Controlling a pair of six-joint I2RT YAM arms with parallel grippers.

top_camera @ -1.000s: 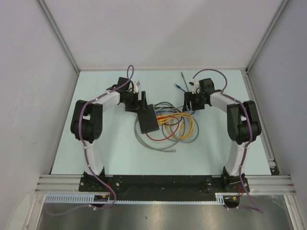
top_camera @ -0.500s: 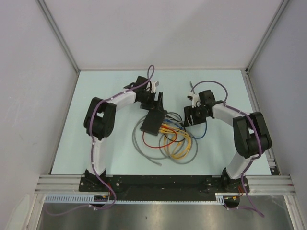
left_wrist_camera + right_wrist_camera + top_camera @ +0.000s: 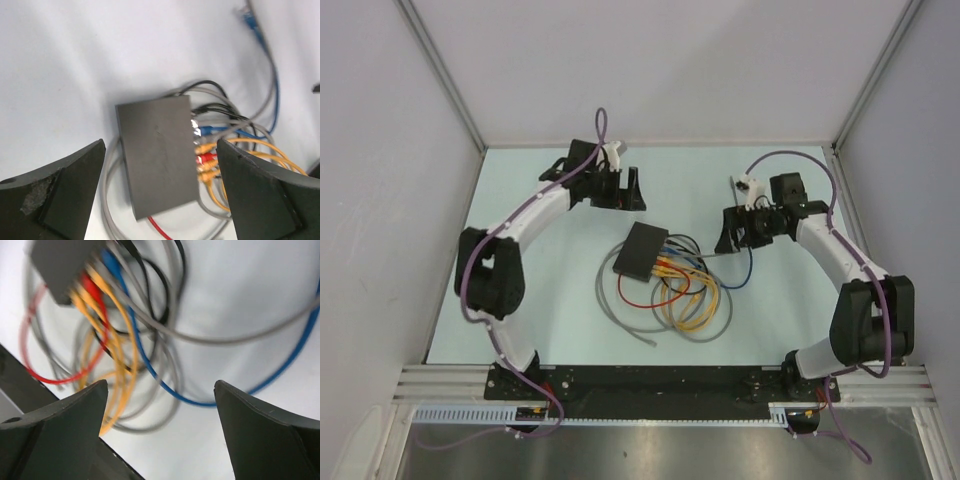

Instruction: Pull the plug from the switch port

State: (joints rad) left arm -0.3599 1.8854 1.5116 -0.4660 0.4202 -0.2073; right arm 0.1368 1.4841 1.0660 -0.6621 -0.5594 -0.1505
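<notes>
The switch (image 3: 642, 250) is a flat black box lying mid-table, with its socket edge facing right. Red, orange and blue plugs (image 3: 205, 150) sit in its sockets, and their cables (image 3: 690, 295) coil to the right and front. My left gripper (image 3: 625, 190) hovers behind and left of the switch, open; in the left wrist view its gripper (image 3: 161, 145) frames the switch (image 3: 157, 155) without touching it. My right gripper (image 3: 730, 232) is open to the right of the cables; in its own view the gripper (image 3: 161, 385) holds nothing, with a blue cable (image 3: 145, 350) below it.
A loose blue plug (image 3: 246, 17) on a blue cable lies on the table beyond the switch. Grey walls enclose the table on three sides. A black rail (image 3: 660, 380) with both arm bases runs along the near edge.
The left arm has drawn back and to the left, away from the switch. The right gripper has moved right and opened wider. The switch shifted right earlier and now lies still.
</notes>
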